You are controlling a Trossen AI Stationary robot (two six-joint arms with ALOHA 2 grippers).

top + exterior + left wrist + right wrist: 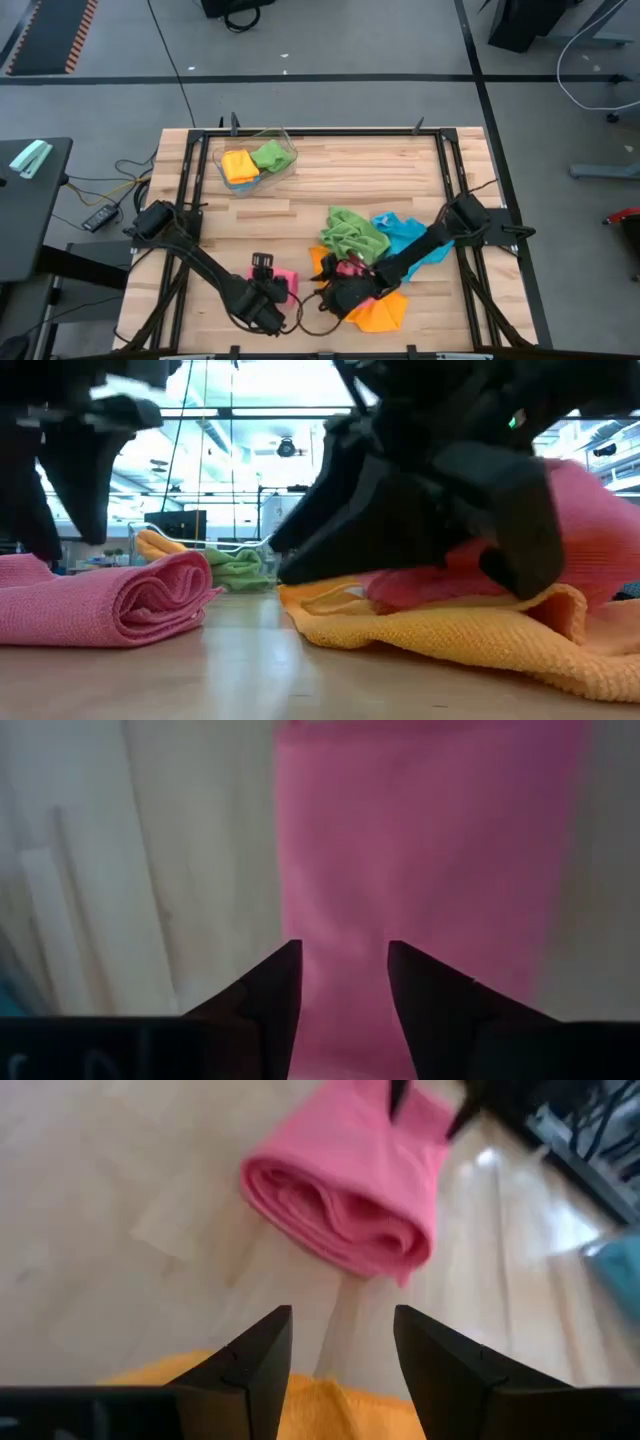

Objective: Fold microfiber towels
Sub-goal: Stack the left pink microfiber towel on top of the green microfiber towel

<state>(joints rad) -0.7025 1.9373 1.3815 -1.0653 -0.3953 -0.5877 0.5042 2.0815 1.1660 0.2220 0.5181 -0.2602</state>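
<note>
A folded pink towel point(283, 281) is seen lying on the wooden table point(340, 180) near its front edge, with its rolled fold shown in the low view point(130, 600) and the right wrist view point(345, 1195). The left gripper point(343, 975) is held just above this towel, its fingers point(270, 995) parted by a narrow gap with nothing between them. The right gripper point(342, 1342) is positioned over an orange-yellow towel point(382, 313), fingers likewise narrowly apart and empty; a second pink cloth point(590, 530) appears to be bunched beneath that arm, though this is partly hidden. A green towel point(352, 234) and a blue towel point(408, 236) are heaped beside them. In the clear plastic bin point(290, 158), folded orange point(238, 166) and green point(270, 155) towels are contained.
</note>
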